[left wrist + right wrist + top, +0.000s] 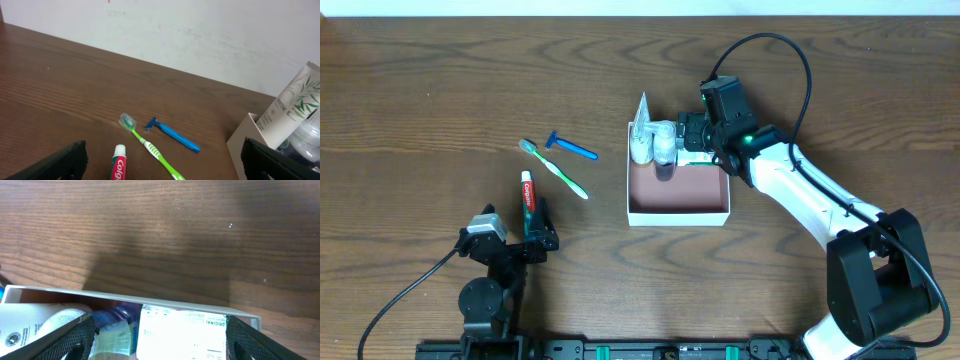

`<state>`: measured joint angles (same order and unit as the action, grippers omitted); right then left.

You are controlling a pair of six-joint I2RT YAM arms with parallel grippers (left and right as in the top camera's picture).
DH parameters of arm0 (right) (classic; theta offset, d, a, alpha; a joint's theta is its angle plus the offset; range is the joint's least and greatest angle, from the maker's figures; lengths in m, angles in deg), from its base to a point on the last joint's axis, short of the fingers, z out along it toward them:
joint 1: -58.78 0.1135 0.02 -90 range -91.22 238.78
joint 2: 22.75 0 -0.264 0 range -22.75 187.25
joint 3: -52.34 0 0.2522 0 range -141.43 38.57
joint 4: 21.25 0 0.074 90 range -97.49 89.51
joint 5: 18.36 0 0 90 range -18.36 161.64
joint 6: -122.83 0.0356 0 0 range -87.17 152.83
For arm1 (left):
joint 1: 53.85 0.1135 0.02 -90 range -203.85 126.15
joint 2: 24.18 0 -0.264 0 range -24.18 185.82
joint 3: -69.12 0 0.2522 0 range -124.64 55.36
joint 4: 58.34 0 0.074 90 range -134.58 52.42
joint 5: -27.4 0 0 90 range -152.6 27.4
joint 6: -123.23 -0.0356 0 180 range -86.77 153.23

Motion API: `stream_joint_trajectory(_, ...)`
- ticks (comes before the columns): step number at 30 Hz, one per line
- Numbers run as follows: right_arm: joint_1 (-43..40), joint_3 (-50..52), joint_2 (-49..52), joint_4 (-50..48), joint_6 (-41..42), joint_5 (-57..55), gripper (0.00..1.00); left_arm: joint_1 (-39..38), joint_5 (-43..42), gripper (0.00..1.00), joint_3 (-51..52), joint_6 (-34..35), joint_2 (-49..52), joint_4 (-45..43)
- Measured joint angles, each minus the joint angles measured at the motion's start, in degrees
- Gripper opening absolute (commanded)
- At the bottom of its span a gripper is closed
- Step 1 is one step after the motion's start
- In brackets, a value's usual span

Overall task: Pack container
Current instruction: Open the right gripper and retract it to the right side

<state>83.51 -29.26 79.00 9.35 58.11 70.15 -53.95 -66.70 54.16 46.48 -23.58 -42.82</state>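
Note:
The container (pixel 678 217) is a shallow white-walled box with a reddish-brown floor at the table's centre. A white tube (pixel 640 135), a small clear bottle (pixel 664 148) and a green-and-white carton (pixel 698 157) stand along its far wall. My right gripper (pixel 690 132) hangs over that far right corner. In the right wrist view its jaws (pixel 157 342) stand wide, with the carton (pixel 185 332) and the bottle (pixel 117 330) between them. My left gripper (pixel 515 228) is open at the lower left, at the near end of a red toothpaste tube (pixel 528 195).
A green toothbrush (pixel 555 168) and a blue razor (pixel 570 147) lie on the wood left of the container. The left wrist view shows the toothpaste (pixel 119 165), toothbrush (pixel 150 150), razor (pixel 172 135) and the container's left wall.

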Motion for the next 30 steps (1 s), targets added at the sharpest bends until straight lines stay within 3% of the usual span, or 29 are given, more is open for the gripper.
stream_joint_trajectory(10,0.0,0.0,-1.9,0.6,1.3,0.3,0.81,0.0,0.0,0.98,0.0,0.0,0.0,0.0)
stream_joint_trajectory(17,-0.1,0.0,-8.5,2.9,1.3,0.2,0.82,0.0,0.0,0.98,0.0,0.0,0.0,0.0)
stream_joint_trajectory(23,-2.2,0.0,-13.9,7.3,1.6,-1.8,0.92,0.0,0.0,0.98,0.0,0.0,0.0,0.0)
stream_joint_trajectory(27,-6.9,0.0,-16.5,12.3,1.7,-3.5,0.99,0.0,0.0,0.98,0.0,0.0,0.0,0.0)
stream_joint_trajectory(30,-11.7,0.0,-17.9,15.4,1.7,-4.4,0.99,0.0,0.0,0.98,0.0,0.0,0.0,0.0)
